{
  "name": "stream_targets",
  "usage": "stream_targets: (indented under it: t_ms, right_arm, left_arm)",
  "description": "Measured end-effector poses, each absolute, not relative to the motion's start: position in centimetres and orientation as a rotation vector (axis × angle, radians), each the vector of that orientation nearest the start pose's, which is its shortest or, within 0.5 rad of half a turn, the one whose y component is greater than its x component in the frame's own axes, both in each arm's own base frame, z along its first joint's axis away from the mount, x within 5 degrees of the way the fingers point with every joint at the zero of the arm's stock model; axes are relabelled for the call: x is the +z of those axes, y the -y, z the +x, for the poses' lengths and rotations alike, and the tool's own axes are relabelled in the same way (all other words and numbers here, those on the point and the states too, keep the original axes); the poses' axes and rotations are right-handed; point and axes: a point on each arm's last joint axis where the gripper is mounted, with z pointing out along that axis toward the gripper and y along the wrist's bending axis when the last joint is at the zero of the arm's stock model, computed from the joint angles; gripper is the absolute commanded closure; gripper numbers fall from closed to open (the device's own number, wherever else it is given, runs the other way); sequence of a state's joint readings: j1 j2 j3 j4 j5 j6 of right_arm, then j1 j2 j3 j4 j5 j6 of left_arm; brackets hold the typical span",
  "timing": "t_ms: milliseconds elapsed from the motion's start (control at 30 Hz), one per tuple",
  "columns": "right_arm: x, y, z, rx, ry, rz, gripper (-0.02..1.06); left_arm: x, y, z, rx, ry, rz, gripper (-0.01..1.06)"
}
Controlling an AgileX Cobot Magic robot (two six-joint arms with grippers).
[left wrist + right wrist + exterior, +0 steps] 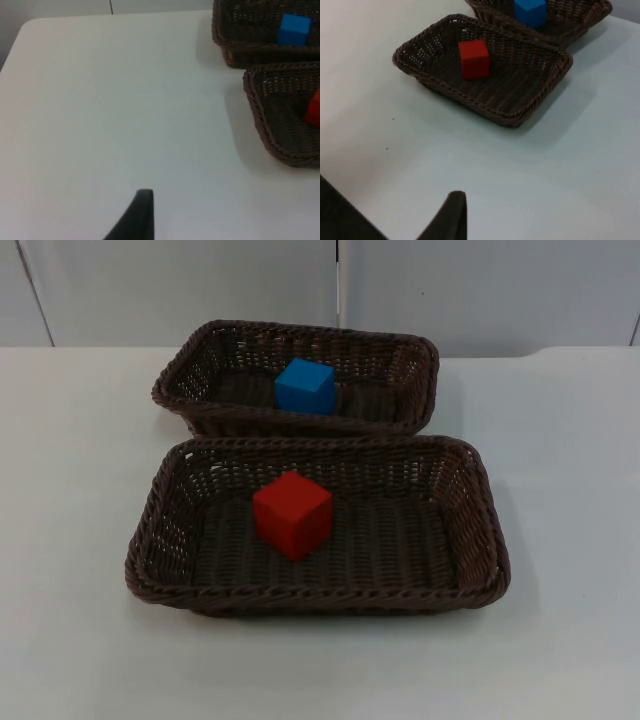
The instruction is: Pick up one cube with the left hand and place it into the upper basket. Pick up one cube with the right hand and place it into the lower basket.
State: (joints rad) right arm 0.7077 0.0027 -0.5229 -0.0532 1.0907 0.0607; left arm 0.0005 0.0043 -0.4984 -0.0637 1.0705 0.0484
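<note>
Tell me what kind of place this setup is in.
Probably a robot lab test bench: a bare white table top against a grey partition wall, with two wicker baskets, the upper basket holding a blue cube and the lower basket a red cube.

In the left wrist view the red cube (313, 111) is cut by the picture's edge, leaving a sliver, and the lower brown woven basket (280, 120) and the upper brown woven basket (240, 45) both run past the edge. In the right wrist view the blue cube (530, 11) and the upper basket's far rim are cut off. Each wrist view shows one black fingertip (140, 215), and the right gripper is open, but the spread of the left gripper's fingers cannot be told.
</note>
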Motion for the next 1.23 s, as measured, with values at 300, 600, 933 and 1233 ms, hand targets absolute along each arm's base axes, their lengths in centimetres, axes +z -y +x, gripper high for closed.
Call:
stream_targets:
  t_ms: [300, 600, 933, 1233]
  right_arm:
    - [28.13, 0.80, -0.51, 0.306, -2.009, -0.487, -0.01]
    - [28.13, 0.69, -0.65, 0.185, -2.038, -0.288, -0.01]
    - [28.13, 0.54, -0.78, 0.060, -2.052, -0.081, -0.01]
    - [28.13, 0.45, -0.84, -0.013, -2.053, 0.039, -0.01]
  left_arm:
    - [27.62, 0.51, -0.45, -0.046, -2.058, 0.052, 0.00]
    - [27.62, 0.51, -0.45, -0.046, -2.058, 0.052, 0.00]
    - [27.62, 0.51, -0.45, -0.046, -2.058, 0.052, 0.00]
    - [27.62, 0.51, -0.45, -0.046, -2.058, 0.052, 0.00]
